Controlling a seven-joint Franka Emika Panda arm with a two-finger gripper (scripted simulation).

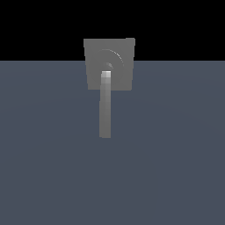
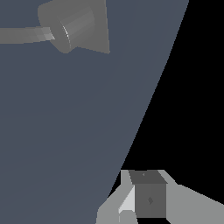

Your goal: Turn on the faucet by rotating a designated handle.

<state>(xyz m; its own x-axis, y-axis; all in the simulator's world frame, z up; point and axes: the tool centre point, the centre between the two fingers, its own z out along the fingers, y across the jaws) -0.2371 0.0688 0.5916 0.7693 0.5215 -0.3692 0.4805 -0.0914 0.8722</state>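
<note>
Slate-blue floor, black backdrop

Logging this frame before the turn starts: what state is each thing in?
faucet: square plate upright, untouched.
handle: attached at the hub, pointing down in the exterior view, not gripped.
gripper: away from the faucet, holding nothing visible; open or shut cannot be told.

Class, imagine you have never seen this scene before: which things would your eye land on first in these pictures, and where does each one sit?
First, the faucet, a flat grey square plate at the top centre of the exterior view, straddling the line where the blue-grey floor meets black. Next, the handle, a long pale bar running from its hub toward the viewer. In the wrist view, the gripper sits far from both.
</note>
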